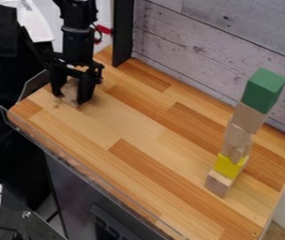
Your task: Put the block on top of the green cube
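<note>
The wooden block (71,92) sits at ten o'clock, low within the black gripper (73,97), though whether it is clamped I cannot tell.

I see the gripper (74,96) around a wooden block (71,90) at the desk's (132,136) far left; the green cube (264,90) tops a stack at right, yellow block (229,166) lower down.

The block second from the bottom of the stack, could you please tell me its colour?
That square-sided block is bright yellow, best seen in the camera view.
</note>
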Robot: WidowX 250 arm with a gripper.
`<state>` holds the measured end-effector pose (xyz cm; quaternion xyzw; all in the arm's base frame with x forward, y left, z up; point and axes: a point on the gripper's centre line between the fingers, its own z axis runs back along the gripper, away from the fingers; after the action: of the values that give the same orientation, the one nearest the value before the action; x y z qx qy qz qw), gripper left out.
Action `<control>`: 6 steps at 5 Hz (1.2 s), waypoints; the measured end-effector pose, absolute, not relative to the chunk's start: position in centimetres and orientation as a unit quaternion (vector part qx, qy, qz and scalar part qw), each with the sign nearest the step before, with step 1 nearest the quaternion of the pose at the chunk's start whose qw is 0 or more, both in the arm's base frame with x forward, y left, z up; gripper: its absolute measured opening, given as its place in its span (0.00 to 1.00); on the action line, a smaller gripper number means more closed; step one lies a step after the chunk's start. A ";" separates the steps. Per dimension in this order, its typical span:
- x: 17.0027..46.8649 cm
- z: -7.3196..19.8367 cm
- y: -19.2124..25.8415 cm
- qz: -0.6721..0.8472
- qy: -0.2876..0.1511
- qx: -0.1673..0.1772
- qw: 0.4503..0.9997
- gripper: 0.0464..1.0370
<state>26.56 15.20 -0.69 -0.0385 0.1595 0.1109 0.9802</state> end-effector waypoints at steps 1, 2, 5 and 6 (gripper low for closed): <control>27.0 0.3 14.5 0.104 0.140 -0.066 0.982 0.57; 27.6 5.0 14.1 0.097 0.108 -0.071 0.987 0.57; 29.3 16.6 8.1 0.047 0.083 -0.073 0.993 0.57; 29.1 19.4 6.2 0.016 0.060 -0.069 0.996 0.57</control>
<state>29.07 6.20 19.35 -0.0688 0.0600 0.0165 0.9957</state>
